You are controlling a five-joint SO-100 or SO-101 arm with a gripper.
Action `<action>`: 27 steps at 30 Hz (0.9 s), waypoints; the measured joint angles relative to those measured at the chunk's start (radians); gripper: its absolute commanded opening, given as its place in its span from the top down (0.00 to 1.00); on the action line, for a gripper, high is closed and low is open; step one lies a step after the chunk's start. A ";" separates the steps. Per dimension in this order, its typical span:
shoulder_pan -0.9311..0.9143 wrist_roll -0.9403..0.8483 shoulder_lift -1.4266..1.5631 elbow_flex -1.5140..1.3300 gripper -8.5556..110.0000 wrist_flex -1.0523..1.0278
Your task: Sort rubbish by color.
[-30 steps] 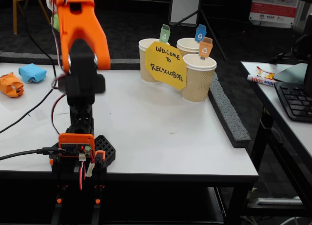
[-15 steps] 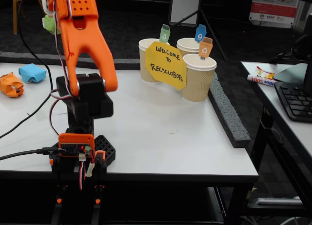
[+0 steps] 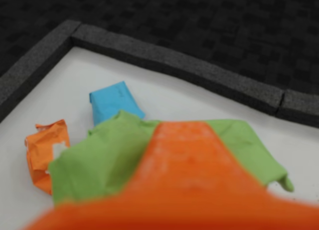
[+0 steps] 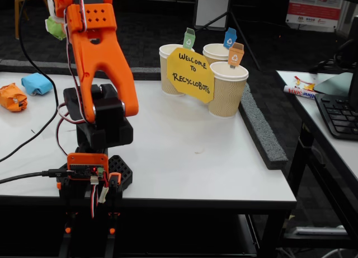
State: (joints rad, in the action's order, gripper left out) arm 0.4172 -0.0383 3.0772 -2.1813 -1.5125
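Observation:
My orange gripper (image 4: pixel 58 17) is raised high at the top left of the fixed view, shut on the green wad (image 4: pixel 53 29), which hangs well above the table. In the wrist view the green wad (image 3: pixel 99 160) spreads out behind my blurred orange finger (image 3: pixel 184 175). Below it on the white table lie the light blue wad (image 3: pixel 113 103) and the orange wad (image 3: pixel 45 150), side by side near the foam-edged corner. In the fixed view the light blue wad (image 4: pixel 37 83) and the orange wad (image 4: pixel 12 97) rest at the table's left edge.
Three paper cups stand at the back right of the table: one with a green tag (image 4: pixel 166 67), one with a blue tag (image 4: pixel 215 50), one with an orange tag (image 4: pixel 228 93). A yellow sign (image 4: pixel 190 73) leans against them. Grey foam strip (image 4: pixel 260 129) borders the table. Cables trail left.
The arm's lower links have swung rightward and the elbow has dropped. The gripper stays high at the top left with the green wad in it. The other wads have not moved.

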 measured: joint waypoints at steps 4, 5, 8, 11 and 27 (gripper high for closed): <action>-0.003 0.000 0.000 0.000 0.93 0.000; -0.006 0.000 0.000 0.000 0.93 0.000; -0.049 0.000 0.000 0.000 0.93 0.000; -0.114 0.000 0.000 0.000 0.93 0.000; -0.525 0.000 0.005 0.063 0.93 -0.012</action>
State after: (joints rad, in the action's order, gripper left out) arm -0.1074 -0.0383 3.0818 -2.1184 -1.5248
